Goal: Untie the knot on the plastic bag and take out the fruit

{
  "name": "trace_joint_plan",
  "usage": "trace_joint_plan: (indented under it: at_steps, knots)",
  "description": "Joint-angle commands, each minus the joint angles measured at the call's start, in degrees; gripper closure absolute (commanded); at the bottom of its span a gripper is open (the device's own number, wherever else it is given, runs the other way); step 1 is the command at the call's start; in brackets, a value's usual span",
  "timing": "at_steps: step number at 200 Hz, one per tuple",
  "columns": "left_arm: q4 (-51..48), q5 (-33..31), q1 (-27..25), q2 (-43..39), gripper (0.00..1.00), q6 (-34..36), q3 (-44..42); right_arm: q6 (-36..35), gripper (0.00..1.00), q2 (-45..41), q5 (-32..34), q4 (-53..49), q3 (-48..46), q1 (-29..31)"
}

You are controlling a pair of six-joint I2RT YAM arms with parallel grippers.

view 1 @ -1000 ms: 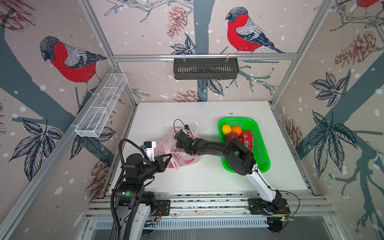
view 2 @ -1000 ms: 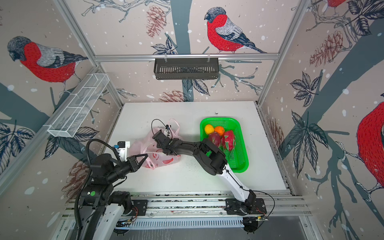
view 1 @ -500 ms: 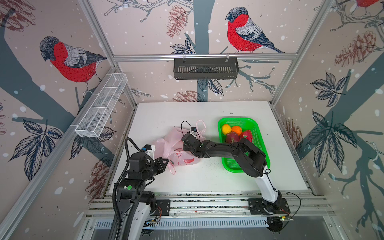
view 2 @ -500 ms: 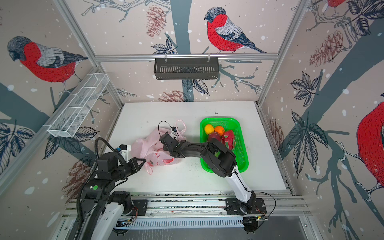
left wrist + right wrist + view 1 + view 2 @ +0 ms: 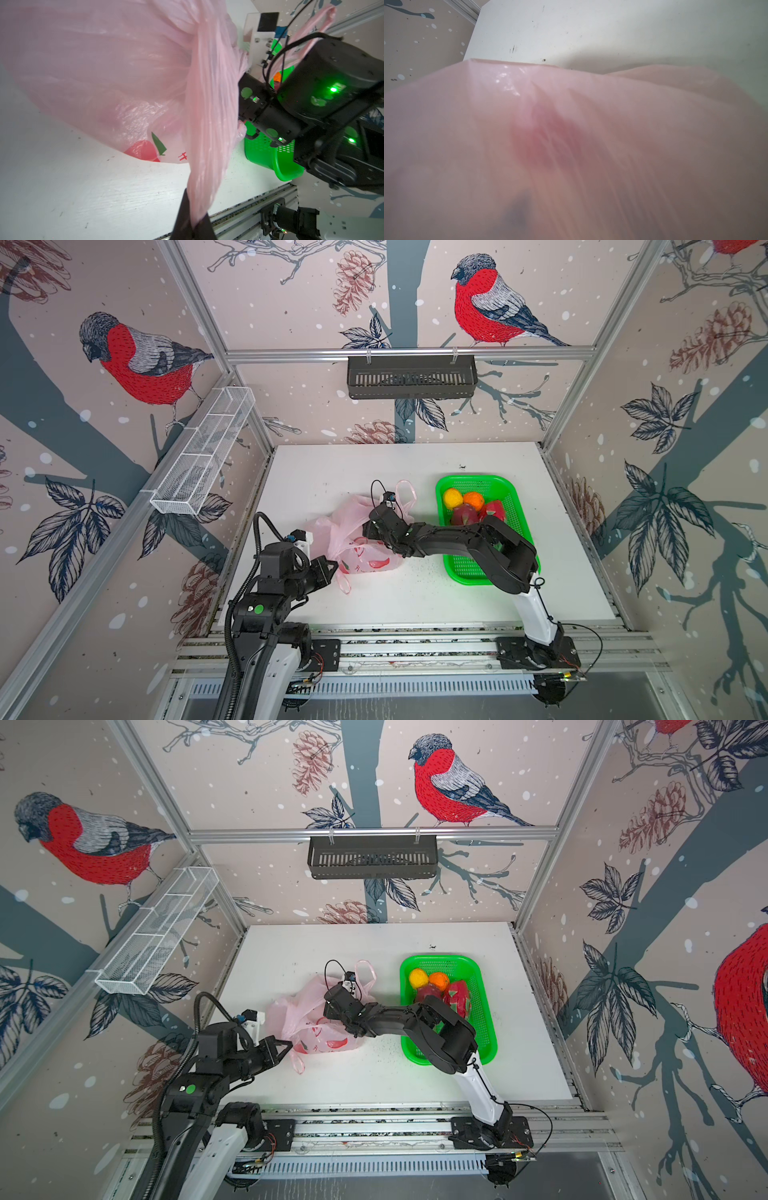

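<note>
The pale pink plastic bag (image 5: pixel 349 526) (image 5: pixel 299 1011) lies mid-table, left of a green basket (image 5: pixel 469 479) (image 5: pixel 436 957). My left gripper (image 5: pixel 334 568) (image 5: pixel 196 209) is shut on a stretched handle strap of the bag (image 5: pixel 207 124). One handle loop (image 5: pixel 405 497) lies free beside the right wrist. My right gripper (image 5: pixel 366 533) reaches into the bag, its fingertips hidden by film. Pink film (image 5: pixel 571 145) fills the right wrist view, with a blurred red patch (image 5: pixel 548 141) behind it. The fruit in the basket are a yellow ball (image 5: pixel 453 497), an orange (image 5: pixel 473 500) and two dragon fruits (image 5: pixel 494 510). The knot is out of view.
My right arm's elbow (image 5: pixel 503 551) hangs over the front half of the basket. A black slotted basket (image 5: pixel 411 377) hangs on the back wall and a white wire tray (image 5: pixel 203 456) on the left wall. A metal rail (image 5: pixel 395 639) runs along the table's front edge.
The right arm's elbow swung right, over the basket, and its gripper shifted slightly right in the bag. The left gripper drew back a little with the strap, and the bag puffed up.
</note>
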Motion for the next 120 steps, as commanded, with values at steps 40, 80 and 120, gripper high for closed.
trace_joint_plan:
  at_steps: [40, 80, 120]
  knots:
    - [-1.9, 13.2, 0.1, -0.6, 1.00, 8.2, 1.7, 5.2, 0.10, 5.6, -2.1, 5.1, 6.0, 0.3]
    - [-2.1, 18.3, 0.1, -2.4, 1.00, 9.8, 1.6, 7.5, 0.05, 8.3, 0.5, 3.6, 9.8, 0.7]
    - [-0.2, 22.5, 0.1, -4.6, 1.00, 10.4, 1.7, 9.7, 0.05, 11.6, 2.6, -0.4, 14.9, 0.9]
